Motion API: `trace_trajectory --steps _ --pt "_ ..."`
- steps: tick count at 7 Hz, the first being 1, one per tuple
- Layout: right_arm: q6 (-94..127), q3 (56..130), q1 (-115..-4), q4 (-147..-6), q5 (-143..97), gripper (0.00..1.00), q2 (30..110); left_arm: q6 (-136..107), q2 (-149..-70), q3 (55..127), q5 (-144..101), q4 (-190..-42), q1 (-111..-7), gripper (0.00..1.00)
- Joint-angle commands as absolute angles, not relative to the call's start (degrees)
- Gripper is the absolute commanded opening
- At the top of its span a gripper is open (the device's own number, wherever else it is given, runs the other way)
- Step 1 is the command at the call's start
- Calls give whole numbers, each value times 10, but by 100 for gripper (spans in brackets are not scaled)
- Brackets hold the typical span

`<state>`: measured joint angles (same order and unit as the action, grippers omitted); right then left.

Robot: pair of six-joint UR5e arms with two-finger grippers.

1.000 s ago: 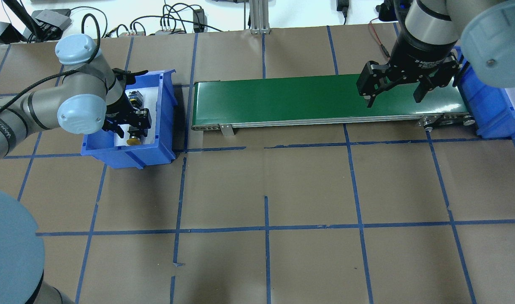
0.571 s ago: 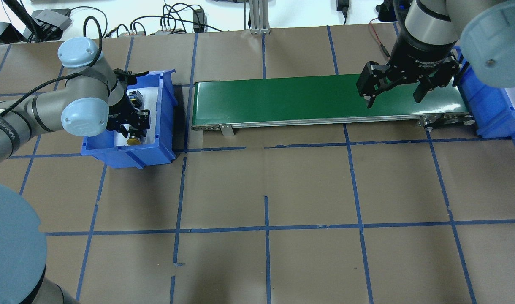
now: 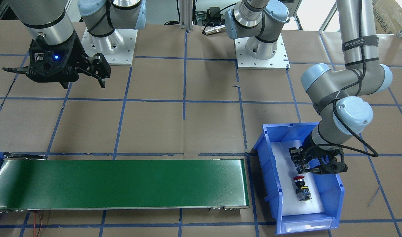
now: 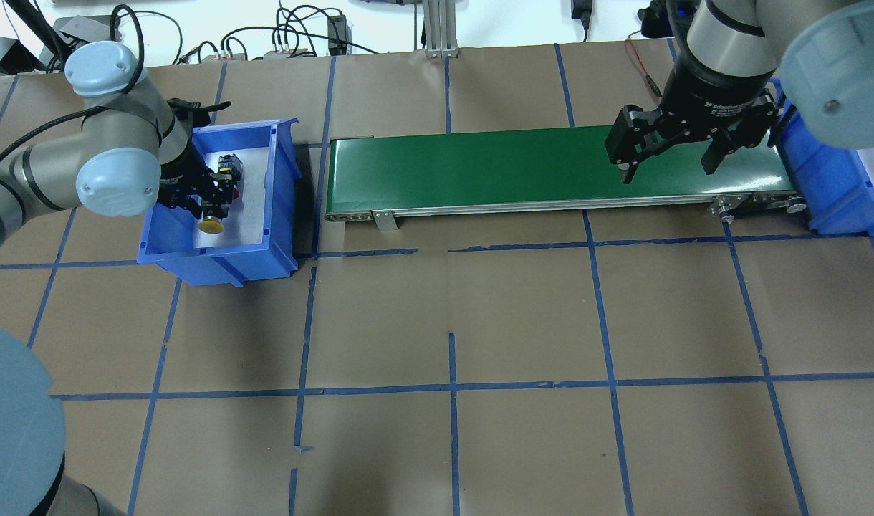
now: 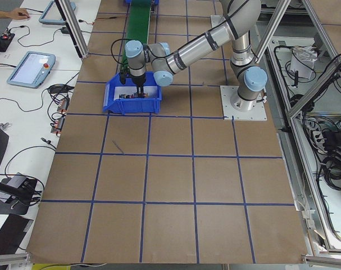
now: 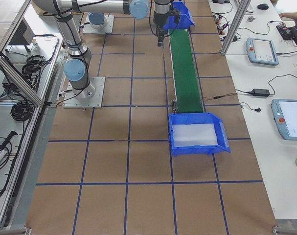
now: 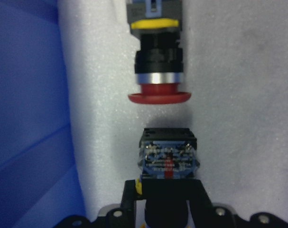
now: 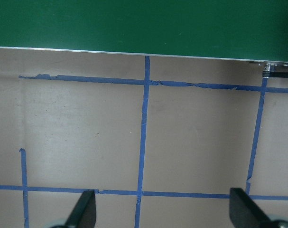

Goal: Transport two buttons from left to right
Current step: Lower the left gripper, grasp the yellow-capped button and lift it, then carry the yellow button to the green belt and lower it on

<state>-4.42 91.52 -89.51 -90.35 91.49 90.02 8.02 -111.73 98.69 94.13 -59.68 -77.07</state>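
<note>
My left gripper (image 4: 206, 206) reaches down into the blue bin (image 4: 285, 179) on the left and is shut on the yellow button (image 4: 209, 226), whose yellow cap points toward the table's front. In the left wrist view the button's black-and-grey block body (image 7: 167, 159) sits between my fingers. The red button (image 7: 158, 71) lies on its side on the foam just ahead, its cap facing the held one; it also shows as the red button (image 3: 300, 188). My right gripper (image 4: 670, 163) hangs open and empty over the bare table in front of the green conveyor belt (image 4: 516, 168).
A second blue bin (image 4: 831, 186) with a white foam floor stands at the belt's right end. The belt runs between the two bins. Brown paper with blue tape lines covers the table. Cables and boxes lie along the far edge.
My left gripper has closed on the yellow button and shifted slightly to the left with it inside the bin. The right arm has not moved.
</note>
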Motion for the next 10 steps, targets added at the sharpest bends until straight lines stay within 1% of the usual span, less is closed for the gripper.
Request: trace_trajectory --steps 1,2,3,4,7,9,10 --pt "-45 916 -895 -904 915 100 900 65 -1079 881 941 -765 -773 18" --pt "-45 916 -895 -904 915 100 900 45 -1085 795 937 -857 -781 18" --pt "-46 916 -895 -904 915 100 900 7 -1100 721 904 -906 -797 18" --pt "-46 916 -895 -904 915 100 899 -36 -1126 702 897 -904 -833 20" --pt "-47 915 -894 -904 914 100 899 -183 -1198 699 902 -822 -944 21" --pt "-49 915 -894 -904 914 100 900 -235 -1223 706 907 -796 -987 21" --pt "-51 916 -893 -904 914 100 899 -261 -1224 714 909 -796 -1000 21"
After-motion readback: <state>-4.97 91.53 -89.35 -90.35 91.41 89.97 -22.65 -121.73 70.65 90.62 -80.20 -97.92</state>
